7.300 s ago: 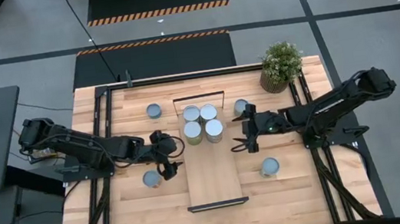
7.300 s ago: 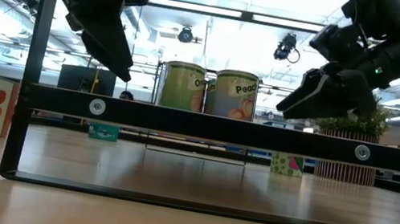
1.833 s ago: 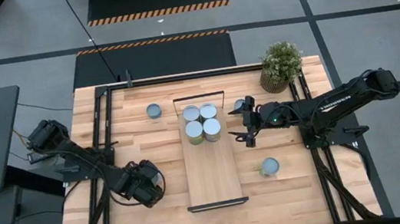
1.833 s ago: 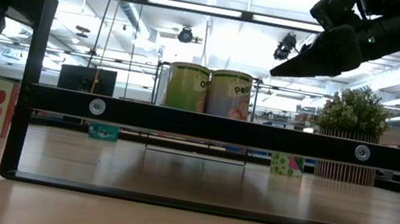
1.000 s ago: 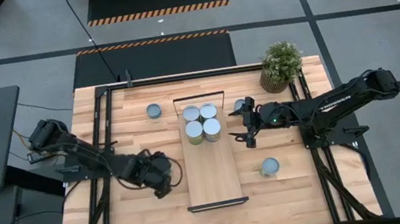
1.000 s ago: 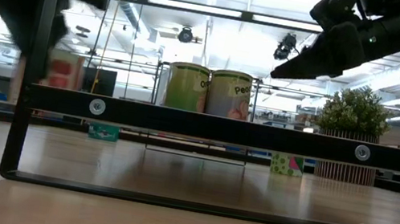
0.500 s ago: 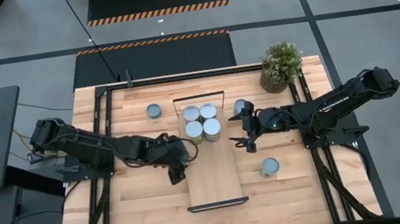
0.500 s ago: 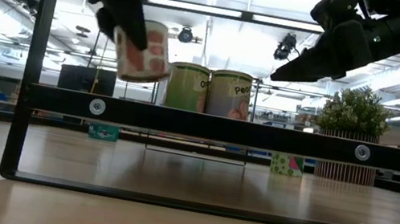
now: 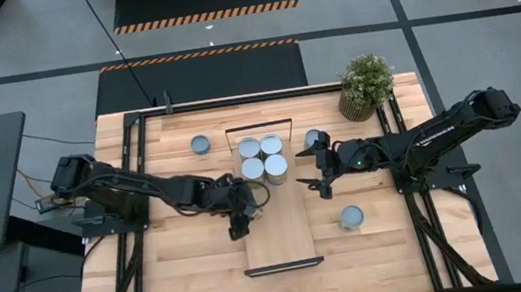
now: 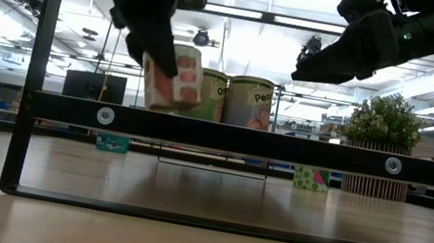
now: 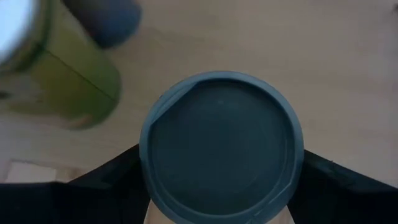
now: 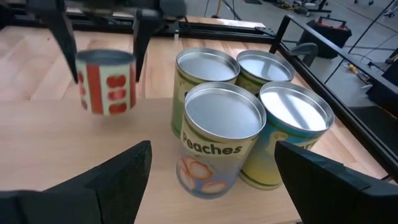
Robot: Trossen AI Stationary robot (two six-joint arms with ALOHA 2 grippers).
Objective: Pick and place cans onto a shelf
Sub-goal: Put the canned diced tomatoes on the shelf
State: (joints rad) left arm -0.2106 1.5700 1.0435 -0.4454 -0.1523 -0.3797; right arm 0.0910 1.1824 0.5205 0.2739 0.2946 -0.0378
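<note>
My left gripper (image 9: 238, 220) is shut on a can with a red tomato label (image 10: 174, 79) and holds it in the air over the left edge of the shelf (image 9: 282, 234), a long light-wood board. Several cans (image 9: 263, 161) stand upright on their bases in a tight cluster at the shelf's far end. My right gripper (image 9: 317, 185) hangs open and empty above the table just right of the shelf, pointing at that cluster. My left gripper pinches the tomato can by its side wall near the top rim (image 12: 79, 70), one finger (image 12: 64, 37) on each side. The fingers come from above, slanting down. The can hangs clear of the shelf, slightly tilted, its grey top (image 11: 221, 146) toward the wrist.
Loose cans stand on the table at the far left (image 9: 201, 144), just right of the shelf's far end (image 9: 314, 139) and at the near right (image 9: 351, 217). A potted plant (image 9: 366, 85) stands at the far right corner. Black frame bars (image 10: 240, 139) close the shelf's short ends.
My left gripper has carried the tomato can from the table left of the shelf toward the right and a little up, and now stands over the shelf's left edge beside the cluster. Its wrist has rolled, and the can has tipped with it.
</note>
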